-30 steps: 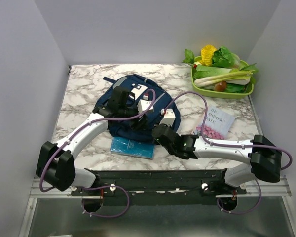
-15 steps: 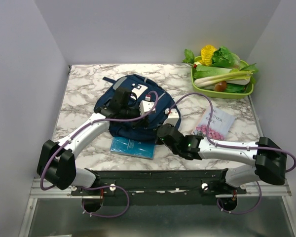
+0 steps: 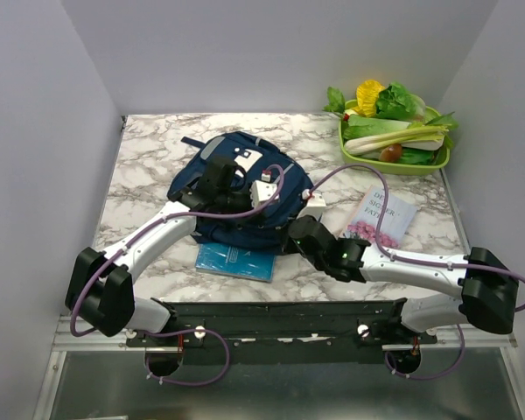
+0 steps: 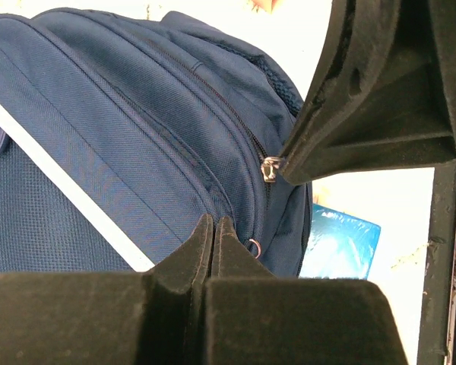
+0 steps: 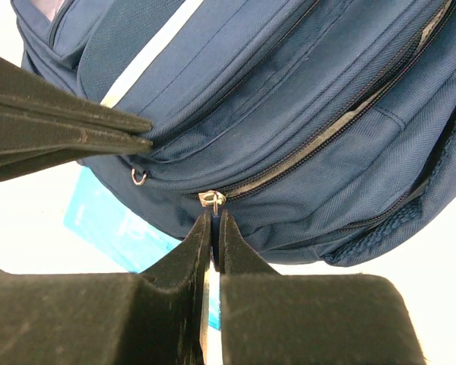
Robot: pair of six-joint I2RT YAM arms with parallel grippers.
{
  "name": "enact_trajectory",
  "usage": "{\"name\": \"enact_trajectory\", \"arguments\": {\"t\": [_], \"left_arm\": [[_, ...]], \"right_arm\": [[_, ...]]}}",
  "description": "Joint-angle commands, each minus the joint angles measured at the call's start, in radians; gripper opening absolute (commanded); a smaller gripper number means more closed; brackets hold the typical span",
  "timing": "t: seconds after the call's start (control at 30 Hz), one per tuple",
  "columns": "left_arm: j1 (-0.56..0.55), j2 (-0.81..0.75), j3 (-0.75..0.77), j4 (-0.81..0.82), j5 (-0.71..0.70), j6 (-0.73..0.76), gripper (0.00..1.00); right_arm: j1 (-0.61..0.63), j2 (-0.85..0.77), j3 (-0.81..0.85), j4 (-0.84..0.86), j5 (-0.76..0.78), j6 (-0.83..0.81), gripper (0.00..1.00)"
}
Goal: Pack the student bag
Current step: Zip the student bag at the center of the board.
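The student bag (image 3: 232, 188) lies in the middle of the marble table, navy with a pale stripe (image 4: 61, 190). My right gripper (image 5: 214, 217) is at the bag's near edge, shut on the tab of a silver zipper pull (image 5: 211, 199) at the end of an open zip. My left gripper (image 4: 214, 222) is above the bag, its jaws pressed together. Its tips rest against the bag's fabric beside a small metal ring (image 4: 254, 245). I cannot tell whether any fabric is pinched. In the left wrist view a right finger (image 4: 365, 99) meets the same zipper pull (image 4: 270, 167).
A light blue book (image 3: 236, 260) lies half under the bag's near side. A printed book with pink flowers on its cover lies to the right. A green tray (image 3: 437, 162) of vegetables stands at the back right corner. Grey walls close in the table.
My left gripper has closed from open to shut over the bag. My right arm has shifted a little to the right, still holding the zipper pull, uncovering more of the printed book.
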State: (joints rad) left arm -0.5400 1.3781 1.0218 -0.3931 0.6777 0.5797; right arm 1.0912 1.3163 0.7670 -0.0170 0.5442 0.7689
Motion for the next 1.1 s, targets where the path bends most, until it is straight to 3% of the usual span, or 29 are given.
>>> {"name": "enact_trajectory", "arguments": {"t": [0.0,0.27,0.87,1.07], "left_arm": [[-0.017,-0.031,0.053,-0.114,-0.014,-0.027,0.0],[-0.057,-0.082,0.044,-0.254,-0.07,0.092,0.0],[-0.057,-0.191,0.041,-0.578,-0.033,0.41,0.0],[0.037,-0.192,0.069,-0.681,0.045,0.469,0.0]], "right_arm": [[-0.042,-0.045,-0.023,-0.021,0.017,-0.014,0.01],[-0.131,-0.112,-0.074,-0.037,-0.018,-0.075,0.01],[-0.365,0.001,0.006,-0.001,-0.171,-0.344,0.01],[-0.39,0.038,0.048,0.053,-0.181,-0.41,0.01]]}}
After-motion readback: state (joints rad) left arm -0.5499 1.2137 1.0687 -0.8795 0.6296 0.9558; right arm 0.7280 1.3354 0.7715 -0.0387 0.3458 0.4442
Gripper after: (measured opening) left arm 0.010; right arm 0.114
